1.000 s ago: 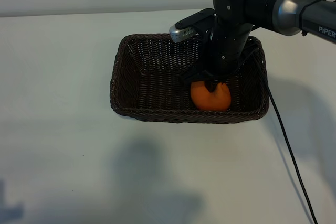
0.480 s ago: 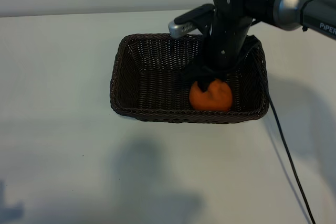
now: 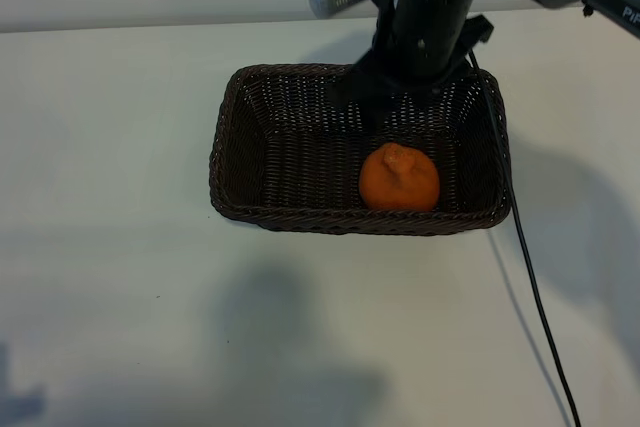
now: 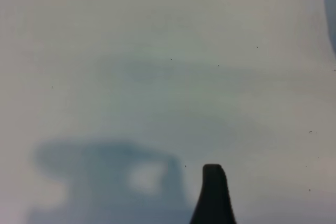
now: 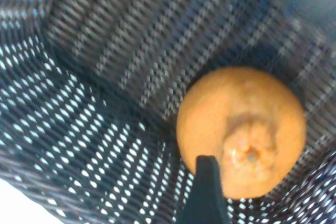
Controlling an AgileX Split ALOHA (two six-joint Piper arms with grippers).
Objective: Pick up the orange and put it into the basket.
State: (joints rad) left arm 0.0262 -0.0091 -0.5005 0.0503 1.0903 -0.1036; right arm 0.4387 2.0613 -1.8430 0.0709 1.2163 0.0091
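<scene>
The orange (image 3: 399,178) lies free on the floor of the dark wicker basket (image 3: 240,162), near its front wall and right of the middle, knob up. My right gripper (image 3: 385,97) hangs above the basket's back part, clear of the fruit and open, with nothing in it. In the right wrist view the orange (image 5: 241,129) rests on the basket weave (image 5: 94,129) below one dark fingertip (image 5: 207,182). The left arm is outside the exterior view. Its wrist view shows one dark fingertip (image 4: 212,192) over bare table, holding nothing.
The basket stands on a white table (image 3: 120,287). A black cable (image 3: 530,287) trails from the right arm across the table past the basket's right end. Arm shadows fall on the table in front of the basket.
The right gripper was shut on the orange low in the basket. It has opened, left the orange lying there, and risen up and back.
</scene>
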